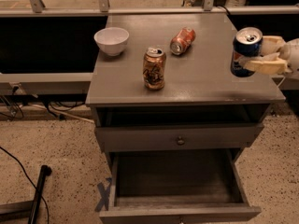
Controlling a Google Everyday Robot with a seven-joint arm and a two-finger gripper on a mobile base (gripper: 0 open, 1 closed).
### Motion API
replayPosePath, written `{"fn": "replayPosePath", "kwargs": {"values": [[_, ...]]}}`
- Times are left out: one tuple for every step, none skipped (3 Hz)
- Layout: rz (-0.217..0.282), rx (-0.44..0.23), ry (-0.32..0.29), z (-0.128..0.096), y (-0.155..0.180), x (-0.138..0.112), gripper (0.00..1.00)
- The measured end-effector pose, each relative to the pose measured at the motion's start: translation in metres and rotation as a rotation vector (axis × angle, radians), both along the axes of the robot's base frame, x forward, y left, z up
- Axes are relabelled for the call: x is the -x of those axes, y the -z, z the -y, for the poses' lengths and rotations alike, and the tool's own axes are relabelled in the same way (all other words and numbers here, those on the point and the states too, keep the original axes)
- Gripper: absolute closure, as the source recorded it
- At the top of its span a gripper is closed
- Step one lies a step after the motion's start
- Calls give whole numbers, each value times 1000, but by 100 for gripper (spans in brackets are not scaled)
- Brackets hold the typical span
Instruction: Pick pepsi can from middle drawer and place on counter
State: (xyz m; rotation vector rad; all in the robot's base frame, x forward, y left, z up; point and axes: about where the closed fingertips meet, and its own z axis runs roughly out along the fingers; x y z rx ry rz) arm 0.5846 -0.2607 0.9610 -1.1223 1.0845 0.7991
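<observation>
The pepsi can, dark blue with a silver top, is held upright over the right edge of the counter. My gripper reaches in from the right, and its pale fingers are shut around the can's side. The can's base is clear of the counter. Below, the middle drawer is pulled out, and its board bottom is bare.
On the counter are a white bowl at the back left, an upright gold-brown can in the middle and an orange-red can lying on its side behind it. A shut drawer with a knob sits above the open one. Cables lie on the floor at left.
</observation>
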Motion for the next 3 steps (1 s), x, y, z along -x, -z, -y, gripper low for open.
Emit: {"fn": "replayPosePath", "kwargs": {"values": [[-102, -53, 25, 1, 6, 2, 100], [-172, -93, 36, 9, 12, -4, 100], [-166, -116, 41, 20, -1, -14, 100]]}}
